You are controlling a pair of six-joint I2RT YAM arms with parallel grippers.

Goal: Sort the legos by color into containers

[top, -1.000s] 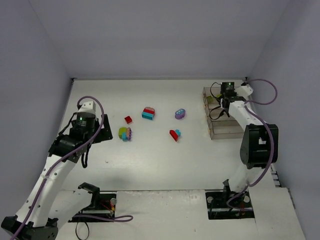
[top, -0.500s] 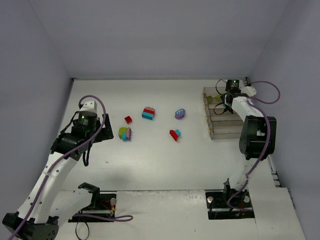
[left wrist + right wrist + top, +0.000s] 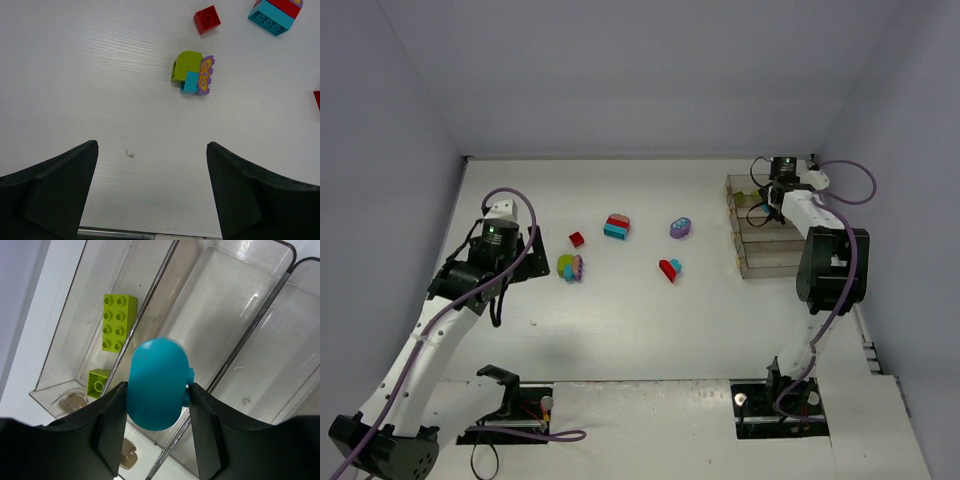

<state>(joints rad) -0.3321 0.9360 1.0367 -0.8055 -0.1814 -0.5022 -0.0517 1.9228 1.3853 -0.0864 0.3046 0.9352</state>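
My right gripper (image 3: 156,405) is shut on a rounded teal brick (image 3: 157,382) and holds it above the row of clear bins (image 3: 227,315), over the wall between the end bin and its neighbour. The end bin holds two lime green bricks (image 3: 118,322). In the top view the right gripper (image 3: 778,192) is at the far end of the bins (image 3: 772,262). My left gripper (image 3: 152,170) is open and empty above bare table, short of a green-teal-purple clump (image 3: 192,73). A red brick (image 3: 207,19) and a red-teal clump (image 3: 276,11) lie beyond it.
In the top view a purple clump (image 3: 681,228) and a red-teal pair (image 3: 670,268) lie mid-table, between the left clump (image 3: 570,267) and the bins. Grey walls close the table on three sides. The right arm's cable loops beside the bins.
My right gripper has moved with the teal brick toward the far end of the bins. My left arm has barely moved.
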